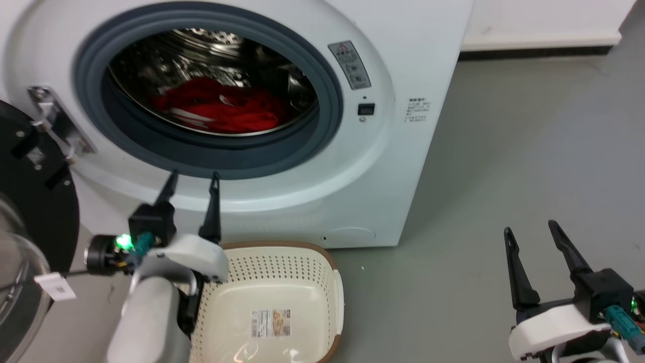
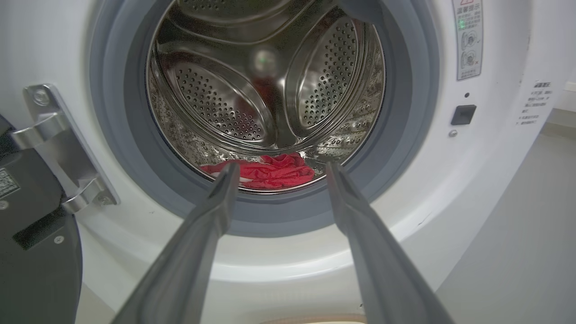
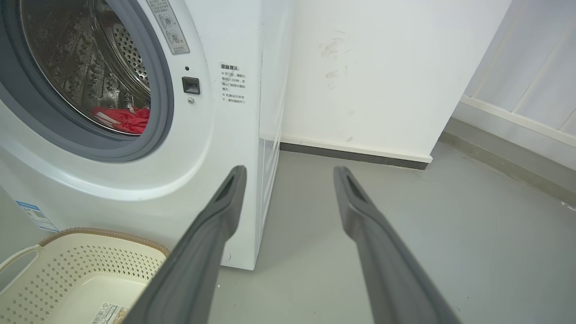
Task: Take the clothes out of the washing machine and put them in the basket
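Observation:
The red clothes (image 1: 216, 108) lie at the bottom of the steel drum of the white washing machine (image 1: 383, 151), whose door stands swung open. From the left wrist the clothes (image 2: 265, 173) show low in the drum, past the grey porthole rim. My left gripper (image 1: 194, 177) is open, its tips just below the porthole and outside the drum, above the basket's far-left rim. The cream basket (image 1: 282, 262) sits on the floor before the machine with nothing but a paper label in it. My right gripper (image 1: 531, 226) is open and holds nothing, over the floor at the lower right.
The open black-framed glass door (image 1: 30, 201) and its metal hinge (image 1: 55, 126) stand at the left, close to my left arm. Grey floor (image 1: 529, 141) spreads to the right of the machine. A white wall with a dark skirting (image 3: 355, 155) runs behind.

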